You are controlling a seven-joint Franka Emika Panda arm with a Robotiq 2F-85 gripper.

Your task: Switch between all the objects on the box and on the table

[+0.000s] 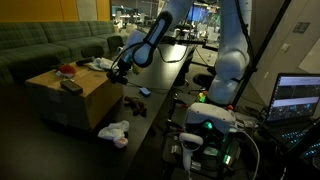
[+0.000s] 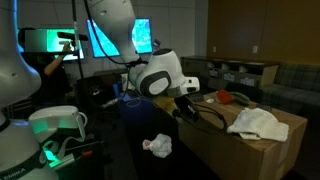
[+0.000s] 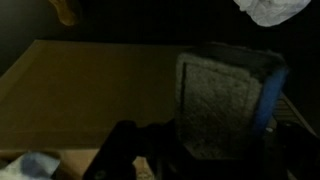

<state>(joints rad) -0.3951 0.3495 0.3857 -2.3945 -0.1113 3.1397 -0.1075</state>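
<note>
Claw [image 1: 118, 72] is hanging at the right edge of the box [image 1: 60, 105] in an exterior view, with the jaws standing narrow and nearly closed. The wrist view is too dark to confirm any grip. A grey rough-faced slab [image 3: 225, 100] with a blue edge is showing just beside the fingers; contact cannot be told. A red soft thing [image 1: 67, 70], a black block [image 1: 72, 87] and a white cloth [image 2: 258, 122] are lying on the box top. A second white cloth [image 1: 115, 132] and a small blue piece [image 1: 145, 92] are lying on the black table [image 1: 165, 80].
</note>
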